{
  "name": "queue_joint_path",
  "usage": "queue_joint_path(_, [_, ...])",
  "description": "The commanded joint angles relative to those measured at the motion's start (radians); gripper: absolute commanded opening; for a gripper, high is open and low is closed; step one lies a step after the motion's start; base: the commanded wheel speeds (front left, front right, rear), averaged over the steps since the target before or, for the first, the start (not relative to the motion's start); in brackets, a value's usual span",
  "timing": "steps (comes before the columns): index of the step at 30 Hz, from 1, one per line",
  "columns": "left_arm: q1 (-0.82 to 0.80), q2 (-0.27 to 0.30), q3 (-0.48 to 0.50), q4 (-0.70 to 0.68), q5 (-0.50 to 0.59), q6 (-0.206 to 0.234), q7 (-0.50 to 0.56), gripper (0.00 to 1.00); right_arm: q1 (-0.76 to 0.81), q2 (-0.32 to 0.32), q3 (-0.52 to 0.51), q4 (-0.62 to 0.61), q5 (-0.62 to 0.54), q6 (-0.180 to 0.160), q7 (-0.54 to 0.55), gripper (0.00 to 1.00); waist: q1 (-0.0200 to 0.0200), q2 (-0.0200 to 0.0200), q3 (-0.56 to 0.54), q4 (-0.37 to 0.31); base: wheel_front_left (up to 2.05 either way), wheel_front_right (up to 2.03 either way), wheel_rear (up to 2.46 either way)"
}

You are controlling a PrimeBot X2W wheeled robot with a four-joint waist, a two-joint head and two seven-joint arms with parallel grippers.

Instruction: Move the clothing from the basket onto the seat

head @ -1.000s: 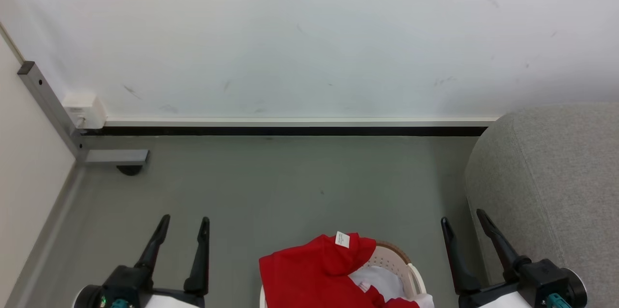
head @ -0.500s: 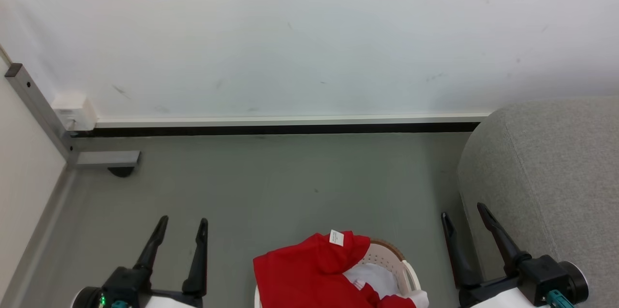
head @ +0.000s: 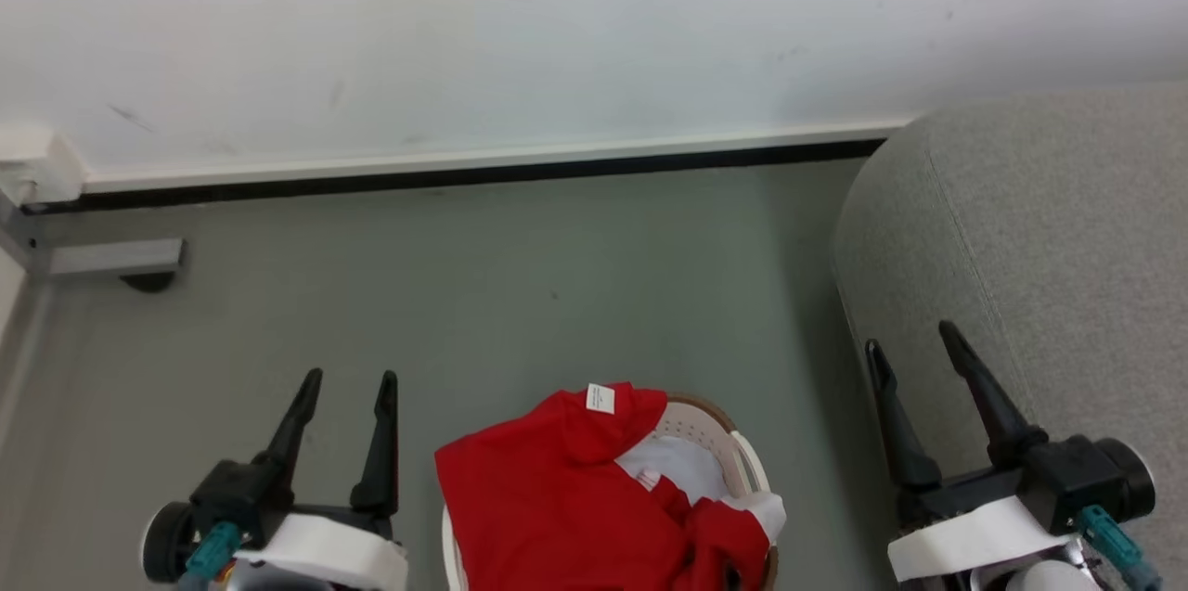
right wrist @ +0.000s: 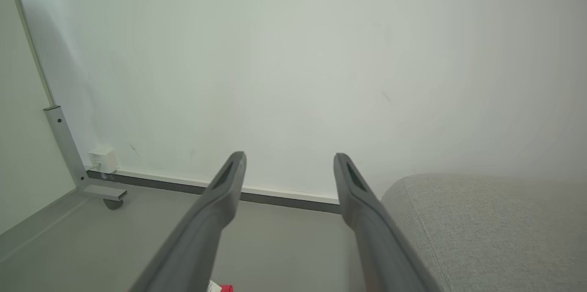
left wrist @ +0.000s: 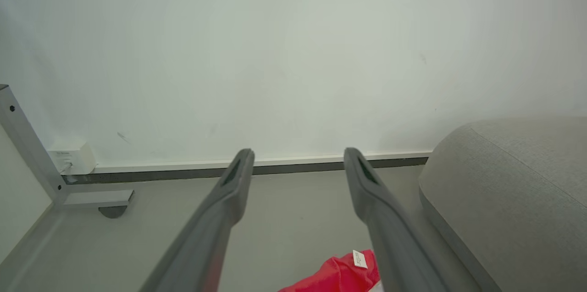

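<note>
— Clothing [head: 557,498] lies nearest, right in front of the robot: bright red, crumpled, heaped in the basket [head: 747,466] and spilling over its left rim. One white cuff [head: 766,509] hangs over the right side.
— Something white [head: 682,470] lies under it in the basket too. How do the grippers stand?
— The left gripper [head: 351,375] hangs just left of the basket. The right gripper [head: 910,336] is to the basket's right, by the edge of the seat [head: 1049,229]. Both have their fingers spread wide with nothing between them, clear of the cloth.
— Room to move?
— Bare grey floor [head: 520,276] runs from the basket out to the wall [head: 557,34], with a dark baseboard [head: 464,169] along it. The seat's rounded edge stands near the basket on the right, a strip of floor between them. Far left there's a metal frame foot [head: 111,257] and a white box [head: 32,166] on the wall.
— Which way does the shirt lie?
— Its neck tag [head: 600,398] is at the far end, towards the wall, and the heap runs near to far. The near end is cut off, so I can't tell its full length.
</note>
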Motion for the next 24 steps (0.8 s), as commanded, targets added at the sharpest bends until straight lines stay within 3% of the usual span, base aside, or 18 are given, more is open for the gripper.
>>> queue_joint_path(1, [-0.028, 0.006, 0.001, 0.011, -0.007, -0.005, -0.001, 1.00, -0.027, -0.004, -0.008, -0.010, -0.007, -0.002, 0.001, 1.00, -0.0001, -0.0001, 0.066, -0.039, 0.00, 0.00, 0.00])
queue_joint_path(9, [-0.165, 0.035, -0.075, 0.162, -0.020, -0.028, -0.001, 1.00, -0.110, -0.003, -0.061, -0.076, 0.026, -0.002, 0.001, 1.00, -0.0001, -0.0001, 0.233, -0.086, 0.00, 0.00, 0.00])
queue_joint_path(17, [-0.319, 0.113, -0.274, 0.392, -0.021, -0.028, 0.012, 1.00, -0.176, -0.003, -0.112, -0.128, 0.050, -0.002, 0.001, 1.00, -0.0001, -0.0001, 0.369, -0.118, 0.00, 0.00, 0.00])
queue_joint_path(24, [-0.459, 0.168, -0.498, 0.600, -0.068, -0.028, 0.126, 1.00, -0.224, -0.003, -0.135, -0.165, 0.088, -0.002, 0.001, 1.00, -0.0001, -0.0001, 0.462, -0.167, 0.00, 0.00, 0.00])
